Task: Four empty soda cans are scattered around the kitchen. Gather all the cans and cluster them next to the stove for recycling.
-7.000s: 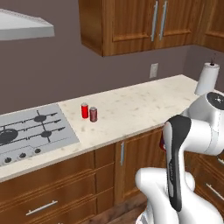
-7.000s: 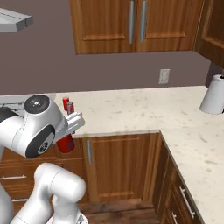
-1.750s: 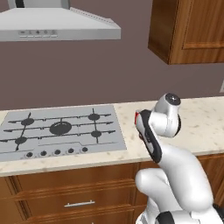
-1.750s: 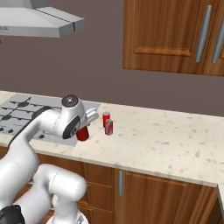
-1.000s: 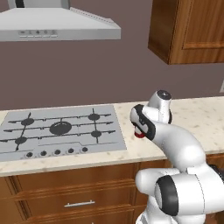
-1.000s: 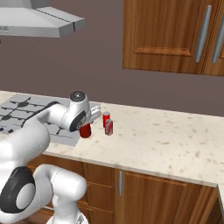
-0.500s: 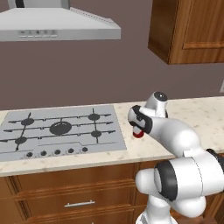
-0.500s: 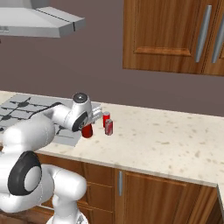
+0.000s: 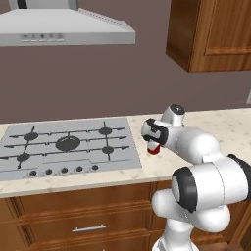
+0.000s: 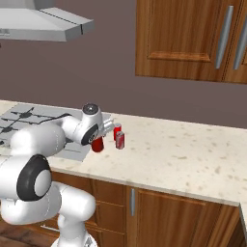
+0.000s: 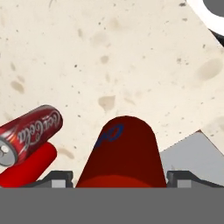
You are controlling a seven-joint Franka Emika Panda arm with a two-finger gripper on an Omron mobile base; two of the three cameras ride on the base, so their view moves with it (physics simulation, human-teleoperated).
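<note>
Item: red can (image 10: pixel 98 144), upright between the tool's (image 10: pixel 99 140) jaws, which stand on either side of it and look clamped on it. It sits low over the table (image 10: pixel 183 154), just off the stove's (image 9: pixel 68 147) right edge.

Companions: two more cans, (image 10: pixel 117 131) and (image 10: pixel 120 140), stand upright together at about 2 o'clock from the held can in the right base view, near it but apart.

Step in hand, by judgement: setting the third can down beside the stove. Next move calls for parting the jaws and lifting straight off without knocking the neighbours. One can is left to fetch.

View notes: the hand view shows the held can (image 11: pixel 122 153) between the fingertips (image 11: pixel 62 177) and a lettered can (image 11: pixel 28 133) at 9 o'clock. In the left base view the arm hides the neighbours, leaving a sliver of red (image 9: pixel 154 149).
</note>
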